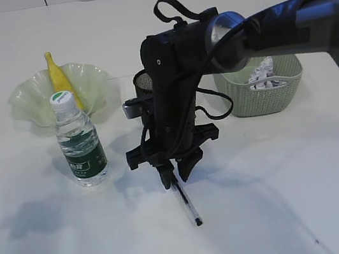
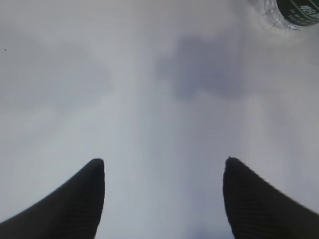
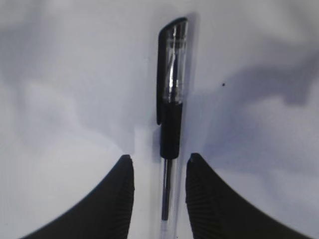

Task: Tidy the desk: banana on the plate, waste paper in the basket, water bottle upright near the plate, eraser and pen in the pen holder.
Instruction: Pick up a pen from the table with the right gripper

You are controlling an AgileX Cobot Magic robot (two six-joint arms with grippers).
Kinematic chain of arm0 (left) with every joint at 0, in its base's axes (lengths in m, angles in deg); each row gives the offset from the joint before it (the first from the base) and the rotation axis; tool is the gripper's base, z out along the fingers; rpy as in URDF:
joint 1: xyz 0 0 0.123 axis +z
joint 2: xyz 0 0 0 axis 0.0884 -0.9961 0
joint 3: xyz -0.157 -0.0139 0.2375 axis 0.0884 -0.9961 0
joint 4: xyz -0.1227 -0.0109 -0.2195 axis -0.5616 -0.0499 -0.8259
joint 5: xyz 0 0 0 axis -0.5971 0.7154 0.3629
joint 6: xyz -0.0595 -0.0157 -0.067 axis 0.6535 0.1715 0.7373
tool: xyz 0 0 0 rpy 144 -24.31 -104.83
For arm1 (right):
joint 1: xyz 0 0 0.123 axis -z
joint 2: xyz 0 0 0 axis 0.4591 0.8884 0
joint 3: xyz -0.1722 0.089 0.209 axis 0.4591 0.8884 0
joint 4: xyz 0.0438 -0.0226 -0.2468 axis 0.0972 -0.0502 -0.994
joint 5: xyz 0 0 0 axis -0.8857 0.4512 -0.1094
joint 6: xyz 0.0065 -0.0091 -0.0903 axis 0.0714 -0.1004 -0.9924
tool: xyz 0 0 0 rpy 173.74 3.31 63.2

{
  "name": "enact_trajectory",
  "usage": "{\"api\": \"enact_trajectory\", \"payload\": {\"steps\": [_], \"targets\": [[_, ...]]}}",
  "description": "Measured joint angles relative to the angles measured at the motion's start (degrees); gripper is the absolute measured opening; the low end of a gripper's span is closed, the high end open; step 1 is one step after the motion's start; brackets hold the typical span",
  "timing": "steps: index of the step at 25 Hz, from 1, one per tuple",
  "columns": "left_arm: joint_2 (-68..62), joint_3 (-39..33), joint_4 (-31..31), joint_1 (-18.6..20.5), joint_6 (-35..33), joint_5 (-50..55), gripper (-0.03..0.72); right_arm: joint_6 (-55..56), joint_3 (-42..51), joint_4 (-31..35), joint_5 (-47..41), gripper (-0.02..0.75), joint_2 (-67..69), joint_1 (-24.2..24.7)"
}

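A clear pen with a black cap lies on the white table. My right gripper points down over its upper end. In the right wrist view the pen lies between the jaws, which are open with a gap on each side. The banana lies on the pale green plate. The water bottle stands upright in front of the plate. Crumpled paper is in the green basket. The dark pen holder is mostly hidden behind the arm. No eraser shows. My left gripper is open over bare table.
The bottle's base shows at the top right of the left wrist view. The right arm reaches in from the right over the basket. The left arm is out of the exterior view.
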Motion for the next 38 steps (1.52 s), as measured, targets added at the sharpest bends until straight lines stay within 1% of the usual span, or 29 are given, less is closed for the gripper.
{"api": "enact_trajectory", "payload": {"steps": [38], "targets": [[0.00,0.00,0.00,0.00,0.00,-1.29,0.520,1.27,-0.13,-3.04,1.99,0.265,1.03,0.00]]}}
